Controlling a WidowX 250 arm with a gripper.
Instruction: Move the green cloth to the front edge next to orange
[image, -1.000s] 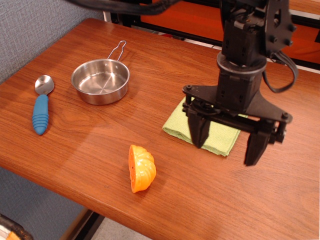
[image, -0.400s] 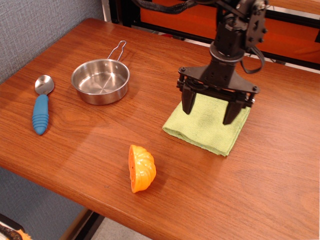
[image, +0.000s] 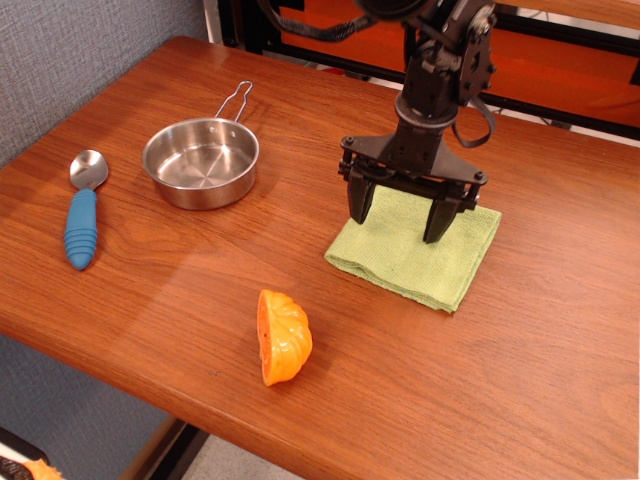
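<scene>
The green cloth (image: 425, 256) lies flat and folded on the wood tabletop, right of centre. The orange (image: 283, 337) half-fruit lies on its side to the cloth's lower left, near the front edge (image: 330, 462) of the table. My gripper (image: 399, 218) hangs open above the cloth's far left part, fingers pointing down. The left fingertip is over the cloth's left border and the right one is over its middle. It holds nothing. I cannot tell whether the fingertips touch the cloth.
A steel pan (image: 201, 161) with a wire handle stands at the back left. A blue-handled spoon (image: 82, 211) lies at the far left. An orange and black frame (image: 560, 75) runs behind the table's far edge.
The gripper has moved away from the camera and to the left, from in front of the cloth's near right part to above its far left part. It stays open. The cloth has not moved.
</scene>
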